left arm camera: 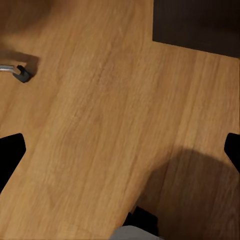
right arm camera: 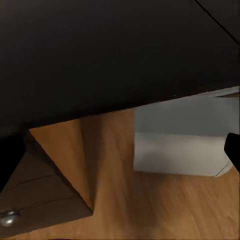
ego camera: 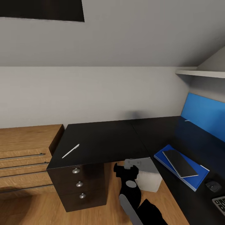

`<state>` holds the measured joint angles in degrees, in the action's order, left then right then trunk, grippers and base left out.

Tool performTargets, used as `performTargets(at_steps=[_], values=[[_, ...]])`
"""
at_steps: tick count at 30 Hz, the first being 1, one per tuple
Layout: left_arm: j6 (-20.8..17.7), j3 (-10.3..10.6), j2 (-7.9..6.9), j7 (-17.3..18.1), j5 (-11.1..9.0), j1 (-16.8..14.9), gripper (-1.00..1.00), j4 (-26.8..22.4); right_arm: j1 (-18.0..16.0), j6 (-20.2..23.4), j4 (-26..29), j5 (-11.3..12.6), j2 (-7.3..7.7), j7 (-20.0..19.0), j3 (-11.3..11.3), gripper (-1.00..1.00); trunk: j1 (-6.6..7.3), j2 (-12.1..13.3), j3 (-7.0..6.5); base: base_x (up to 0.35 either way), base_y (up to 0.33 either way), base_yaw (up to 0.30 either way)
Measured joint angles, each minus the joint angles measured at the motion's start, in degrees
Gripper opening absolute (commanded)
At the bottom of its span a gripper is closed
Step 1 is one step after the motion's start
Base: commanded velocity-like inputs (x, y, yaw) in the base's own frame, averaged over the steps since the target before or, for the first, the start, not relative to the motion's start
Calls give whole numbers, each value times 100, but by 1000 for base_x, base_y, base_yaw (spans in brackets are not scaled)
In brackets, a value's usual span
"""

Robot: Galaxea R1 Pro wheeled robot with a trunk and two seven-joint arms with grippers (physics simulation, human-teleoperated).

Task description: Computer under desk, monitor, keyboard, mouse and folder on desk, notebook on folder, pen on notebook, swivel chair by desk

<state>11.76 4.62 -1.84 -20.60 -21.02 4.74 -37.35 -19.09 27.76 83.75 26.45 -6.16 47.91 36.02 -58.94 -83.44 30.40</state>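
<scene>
A white pen [ego camera: 70, 151] lies on the left wing of the black desk [ego camera: 106, 140]. On the right wing, a dark notebook [ego camera: 179, 163] rests on the blue folder [ego camera: 189, 178]. The black mouse [ego camera: 213, 186] and a corner of the keyboard [ego camera: 220, 203] lie nearer me. The light-grey computer [ego camera: 149, 178] [right arm camera: 180, 145] stands under the desk. My right gripper [ego camera: 126, 171] [right arm camera: 120, 155] is open above and just in front of the desk's front edge, holding nothing. My left gripper [left arm camera: 120, 155] is open over bare floor, near a swivel chair castor [left arm camera: 22, 74]. The monitor is out of view.
Black drawers with silver knobs [ego camera: 79, 184] [right arm camera: 9, 218] stand under the desk's left end. A light-wood drawer chest [ego camera: 25, 156] stands against the drawers on the left. A blue back panel [ego camera: 203, 115] and a white shelf [ego camera: 203, 73] are at the right. The floor [left arm camera: 100, 125] is wood.
</scene>
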Motion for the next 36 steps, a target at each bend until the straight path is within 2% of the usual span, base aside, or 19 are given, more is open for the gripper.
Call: performTargets(at_steps=[4,8,17,19,29,36], values=[[230,0,0,-5,0,0,100,13,0,-56,-3,-131,5,-2,484,100,0,0,0,0,0,0],[281,0,0,-6,-1,0,100,16,0,-190,-5,-220,-3,-1,642,100,0,0,0,0,0,0],[303,0,0,-5,-1,0,100,21,0,-366,-24,-260,-16,-13,713,100,0,0,13,0,0,145],[303,0,1,-5,-1,0,100,25,0,-668,-24,-257,-10,-15,721,100,0,0,18,0,0,255],[303,0,7,-4,-1,0,100,26,0,-742,-24,-255,-9,-15,731,100,0,0,44,0,0,257],[303,0,9,-4,-1,0,100,26,0,-744,-25,-255,-9,-15,880,100,0,0,61,0,0,257]])
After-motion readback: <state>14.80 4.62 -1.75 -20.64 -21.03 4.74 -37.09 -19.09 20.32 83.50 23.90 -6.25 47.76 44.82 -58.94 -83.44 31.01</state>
